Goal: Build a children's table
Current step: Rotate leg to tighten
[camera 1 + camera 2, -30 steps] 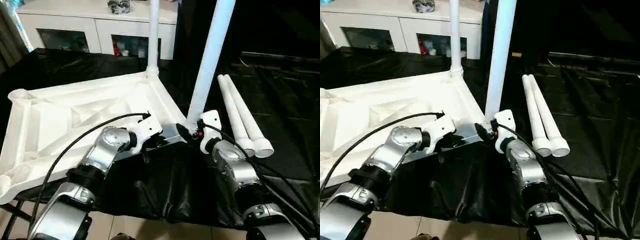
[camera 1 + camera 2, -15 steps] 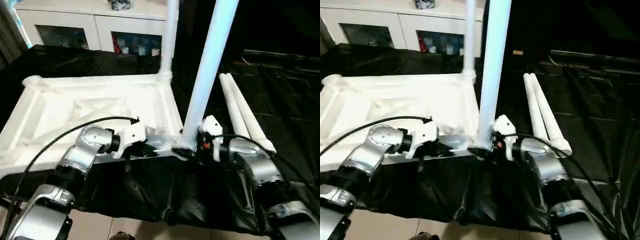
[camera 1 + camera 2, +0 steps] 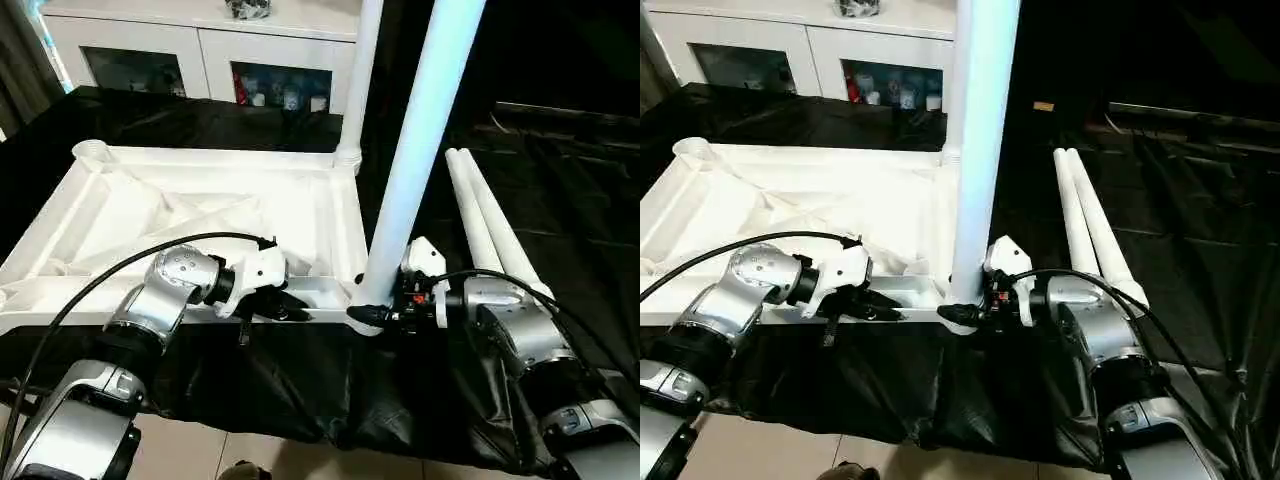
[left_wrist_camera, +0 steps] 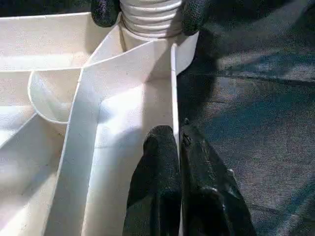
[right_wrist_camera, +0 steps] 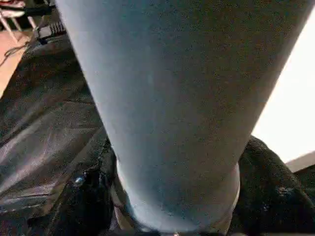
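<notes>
Black-draped table bears unmarked children's table; no writing legible.

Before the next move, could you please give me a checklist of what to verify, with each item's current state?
1. Left gripper jaws pinching the tabletop rim: ok.
2. Right gripper jaws flanking the near leg at its base: ok.
3. Near leg fully seated in its socket: cannot tell; threads show.
4. Far leg upright in its corner: ok.
5. Two spare legs lying side by side on the black cloth: ok.
</notes>
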`<state>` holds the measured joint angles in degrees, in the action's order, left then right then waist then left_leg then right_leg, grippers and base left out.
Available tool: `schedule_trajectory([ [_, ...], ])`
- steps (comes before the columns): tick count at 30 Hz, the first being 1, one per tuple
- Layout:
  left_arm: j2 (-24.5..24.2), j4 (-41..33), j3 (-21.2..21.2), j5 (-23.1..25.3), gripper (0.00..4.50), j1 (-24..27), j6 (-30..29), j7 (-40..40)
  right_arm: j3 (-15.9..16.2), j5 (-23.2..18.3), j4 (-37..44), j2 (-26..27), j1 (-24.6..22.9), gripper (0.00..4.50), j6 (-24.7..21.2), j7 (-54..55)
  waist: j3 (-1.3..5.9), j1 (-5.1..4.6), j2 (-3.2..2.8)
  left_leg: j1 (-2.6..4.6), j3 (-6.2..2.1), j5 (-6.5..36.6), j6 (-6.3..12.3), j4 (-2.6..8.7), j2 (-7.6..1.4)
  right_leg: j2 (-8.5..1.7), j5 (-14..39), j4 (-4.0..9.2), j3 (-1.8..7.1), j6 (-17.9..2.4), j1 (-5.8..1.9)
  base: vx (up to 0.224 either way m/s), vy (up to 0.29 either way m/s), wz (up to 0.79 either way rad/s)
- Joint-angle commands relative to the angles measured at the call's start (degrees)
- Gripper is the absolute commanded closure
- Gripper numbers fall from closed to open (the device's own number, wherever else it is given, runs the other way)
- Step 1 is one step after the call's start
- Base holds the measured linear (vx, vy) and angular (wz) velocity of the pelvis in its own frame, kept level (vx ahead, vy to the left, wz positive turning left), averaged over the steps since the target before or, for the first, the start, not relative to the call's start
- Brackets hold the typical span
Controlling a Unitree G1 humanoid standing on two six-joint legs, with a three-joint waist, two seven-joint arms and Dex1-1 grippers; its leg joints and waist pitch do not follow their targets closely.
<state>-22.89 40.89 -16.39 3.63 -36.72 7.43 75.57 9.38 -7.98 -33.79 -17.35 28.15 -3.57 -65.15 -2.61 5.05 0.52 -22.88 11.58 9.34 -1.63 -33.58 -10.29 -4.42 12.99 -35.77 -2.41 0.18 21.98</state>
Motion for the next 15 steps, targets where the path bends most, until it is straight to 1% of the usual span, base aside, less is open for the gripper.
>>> schedule_trajectory([
  [1,2.5,0.4,-0.1,1.2,4.5,-1.1,-1.3,-6.0,-0.9,0.3,-0.2,3.4,-0.9,1.79,-0.4,7.8,3.41,-0.13,-0.09,2.12,-1.28,11.7,2.26,3.89,-3.77,-4.44,1.0,3.72,2.28,-16.2,-1.46,0.0,0.0,0.0],
  [2,3.0,0.6,-0.1,1.9,4.5,-1.2,-1.5,-7.8,-1.5,0.6,-0.8,4.2,-0.8,1.8,-0.5,10.3,3.32,-0.42,0.01,2.22,-1.47,13.0,1.27,4.15,-3.8,-4.51,3.3,3.93,2.34,-15.9,-1.34,0.0,0.0,0.0],
  [3,4.6,0.8,0.0,2.6,4.5,-1.4,-3.2,-11.3,-2.9,1.8,-3.1,6.0,-0.4,1.8,0.0,17.3,3.13,-0.62,0.03,2.38,-1.52,15.0,0.09,4.36,-3.76,-4.63,6.9,4.35,2.45,-15.3,-1.16,0.0,0.0,0.0],
  [4,5.2,0.8,0.1,2.9,4.5,-1.4,-3.9,-12.8,-3.4,2.3,-4.1,6.8,-0.3,1.8,0.3,20.3,3.01,-0.77,0.08,2.49,-1.58,16.0,-0.78,4.49,-3.8,-4.67,9.0,4.51,2.49,-14.9,-1.0,0.0,0.0,0.0],
  [5,6.3,1.0,0.2,3.1,4.5,-1.6,-4.6,-14.8,-4.3,2.4,-5.2,7.9,-0.1,1.8,0.2,23.3,2.92,-0.88,0.13,2.46,-1.68,17.0,-1.26,4.56,-3.65,-4.74,11.3,4.77,2.48,-14.5,-1.08,0.0,0.0,0.0],
  [6,8.3,0.5,0.2,3.4,4.5,-1.5,-6.0,-17.4,-5.5,2.5,-6.8,9.9,0.5,1.8,0.7,28.3,2.82,-1.2,-0.01,2.51,-1.88,19.4,-2.74,4.76,-3.68,-4.88,15.9,5.22,2.6,-12.7,-0.96,0.0,0.0,0.0],
  [7,9.5,0.2,0.1,3.5,4.5,-1.5,-6.8,-18.7,-6.3,2.3,-7.7,11.0,0.8,1.81,0.9,30.8,2.74,-1.37,0.02,2.56,-1.97,20.2,-2.91,4.82,-3.63,-4.86,17.1,5.41,2.63,-12.3,-0.84,0.0,0.0,0.0],
  [8,12.0,-0.2,-0.1,4.1,4.5,-1.4,-8.2,-22.2,-7.4,1.8,-9.2,13.6,1.8,1.81,0.6,35.4,2.66,-1.62,-0.26,2.76,-2.03,21.6,-3.48,4.89,-3.63,-4.82,18.7,5.67,2.72,-11.7,-0.56,0.0,0.0,0.0],
  [9,12.0,-0.2,-0.1,4.1,4.5,-1.4,-8.2,-22.2,-7.4,1.8,-9.2,13.6,1.8,1.81,0.6,35.4,2.6,-1.78,-0.1,2.9,-2.16,22.7,-3.55,4.85,-3.57,-4.85,20.1,5.95,2.77,-11.2,-0.44,0.0,0.0,0.0],
  [10,12.7,-0.3,-0.3,4.3,4.5,-1.4,-8.4,-22.9,-7.5,1.8,-9.5,14.3,2.1,1.81,0.8,36.3,2.64,-1.73,-0.09,2.93,-2.18,22.9,-3.45,4.79,-3.52,-4.83,20.5,5.99,2.75,-10.9,-0.45,0.0,0.0,0.0],
  [12,14.0,-0.5,-0.9,5.0,4.5,-1.3,-8.7,-24.4,-7.5,2.2,-9.8,15.8,2.7,1.81,0.9,38.9,2.68,-1.88,-0.2,2.7,-2.2,22.2,-3.03,4.96,-3.5,-4.69,19.6,6.07,2.79,-10.3,-0.48,0.0,0.0,0.0],
  [13,15.6,-1.1,-1.7,5.3,4.5,-1.2,-8.8,-24.8,-6.5,3.3,-9.0,17.3,3.0,1.81,2.1,39.9,2.73,-1.89,-0.2,2.62,-2.15,21.7,-2.86,4.99,-3.5,-4.59,18.3,5.96,2.8,-10.3,-0.52,0.0,0.0,0.0],
  [14,15.9,-1.2,-1.9,5.3,4.5,-1.1,-8.8,-24.8,-6.2,3.9,-8.7,17.6,3.0,1.81,2.6,40.0,2.75,-1.82,-0.26,2.67,-2.14,21.6,-2.81,5.01,-3.51,-4.58,17.7,5.95,2.79,-10.3,-0.47,0.0,0.0,0.0],
  [15,15.6,-1.3,-2.2,5.6,4.5,-1.1,-8.2,-24.5,-6.6,3.4,-8.2,17.6,2.9,1.11,2.7,39.2,2.81,-1.9,-0.13,2.53,-2.1,21.1,-2.6,5.0,-3.43,-4.49,16.5,5.83,2.76,-10.4,-0.62,0.0,0.0,0.0],
])
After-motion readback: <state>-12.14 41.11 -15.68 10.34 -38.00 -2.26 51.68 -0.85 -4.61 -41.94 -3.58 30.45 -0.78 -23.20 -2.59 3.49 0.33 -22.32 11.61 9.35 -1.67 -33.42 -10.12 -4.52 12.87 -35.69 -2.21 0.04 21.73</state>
